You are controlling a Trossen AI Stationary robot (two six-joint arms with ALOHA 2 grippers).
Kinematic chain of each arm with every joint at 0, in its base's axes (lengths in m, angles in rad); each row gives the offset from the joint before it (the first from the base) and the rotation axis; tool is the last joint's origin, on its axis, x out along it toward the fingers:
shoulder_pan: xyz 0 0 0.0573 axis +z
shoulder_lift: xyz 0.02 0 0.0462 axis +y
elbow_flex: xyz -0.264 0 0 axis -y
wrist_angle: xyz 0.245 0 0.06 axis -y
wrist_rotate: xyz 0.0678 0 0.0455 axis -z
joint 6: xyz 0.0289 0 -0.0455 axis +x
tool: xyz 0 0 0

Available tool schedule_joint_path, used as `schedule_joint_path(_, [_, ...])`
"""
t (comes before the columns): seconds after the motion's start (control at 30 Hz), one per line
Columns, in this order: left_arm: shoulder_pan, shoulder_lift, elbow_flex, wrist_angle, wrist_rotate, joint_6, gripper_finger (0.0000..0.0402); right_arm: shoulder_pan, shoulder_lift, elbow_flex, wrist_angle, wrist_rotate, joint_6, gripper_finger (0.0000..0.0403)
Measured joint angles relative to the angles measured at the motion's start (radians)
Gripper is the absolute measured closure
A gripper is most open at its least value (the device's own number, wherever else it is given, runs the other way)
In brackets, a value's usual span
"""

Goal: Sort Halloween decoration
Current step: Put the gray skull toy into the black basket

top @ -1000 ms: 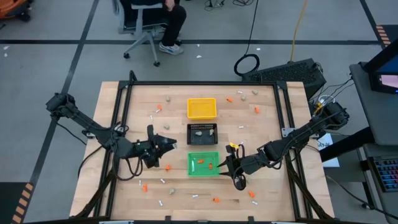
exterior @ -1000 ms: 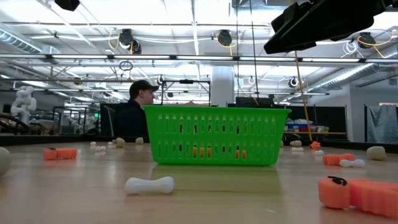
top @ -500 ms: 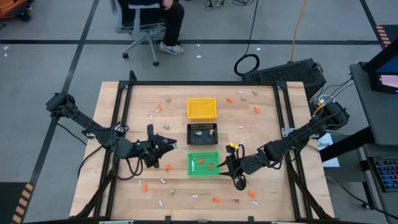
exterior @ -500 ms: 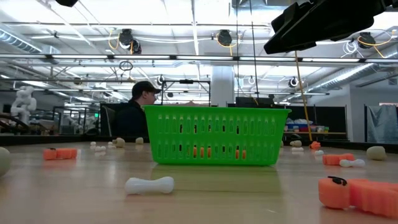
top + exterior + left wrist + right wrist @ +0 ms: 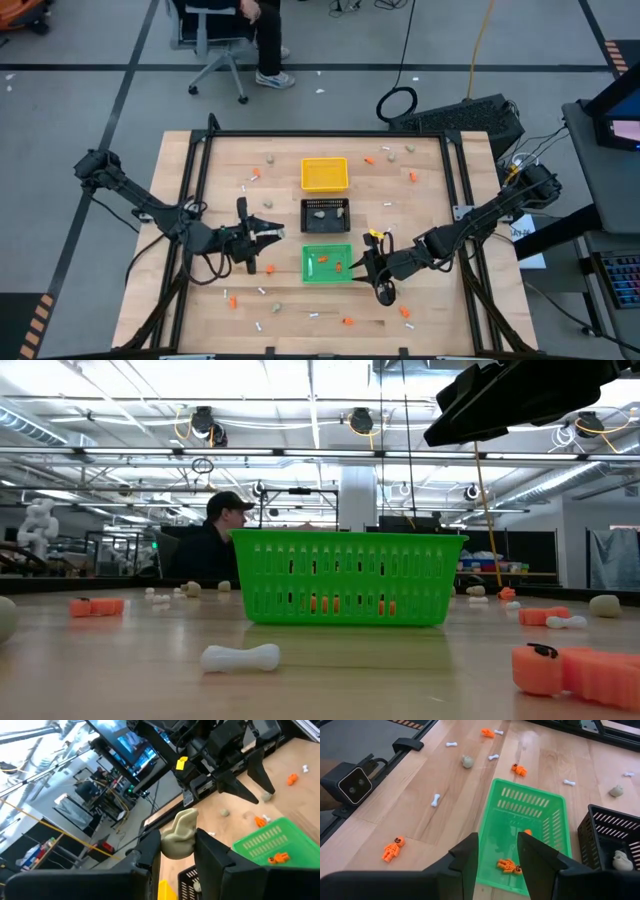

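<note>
- Starting nearest the low camera, a white bone [image 5: 240, 656] lies flat on the wood surface [image 5: 330, 680], its long axis running side to side across that view; an orange figure [image 5: 580, 672] lies close by at the right.
- Behind them stands the green tray [image 5: 348, 578], with orange pieces showing through its slats.
- The left hand [image 5: 262, 234] hangs above the surface just left of the black tray [image 5: 325, 215], its two fingers [image 5: 215, 860] clamped on a beige-grey lump [image 5: 181, 834]. In the left wrist view the lump stands roughly upright between the fingers, with its narrower end rising past the tips.
- The step in hand looks like carrying this lump to the black tray, which already holds similar lumps [image 5: 621, 860]. To do it well, bring the hand squarely over the tray's opening and let go low, inside the walls, so that the rounded lump cannot bounce out or roll off.
- The right hand [image 5: 378, 270] waits at the right edge of the green tray, fingers parted with nothing between them.
- Farther out, the yellow tray [image 5: 324, 174] sits beyond the black one, and more bones, lumps and orange bits lie scattered around all three trays.
- A person [image 5: 215, 540] sits in the room beyond.
</note>
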Motion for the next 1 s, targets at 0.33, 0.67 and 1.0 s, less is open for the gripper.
schedule_joint_path(0.33, [0.095, 0.076, -0.001, 0.186, 0.048, -0.099, 0.0311, 0.000, 0.000, 0.000, 0.001, 0.024, 0.007, 0.0280])
schedule_joint_path(0.67, [0.287, 0.198, 0.047, 0.167, 0.055, -0.399, 0.0311, 0.000, 0.000, 0.000, -0.029, 0.021, 0.000, 0.0280])
schedule_joint_path(1.0, [0.437, 0.337, 0.206, -0.067, 0.261, -0.539, 0.0311, 0.000, 0.000, 0.000, -0.053, 0.020, -0.004, 0.0280])
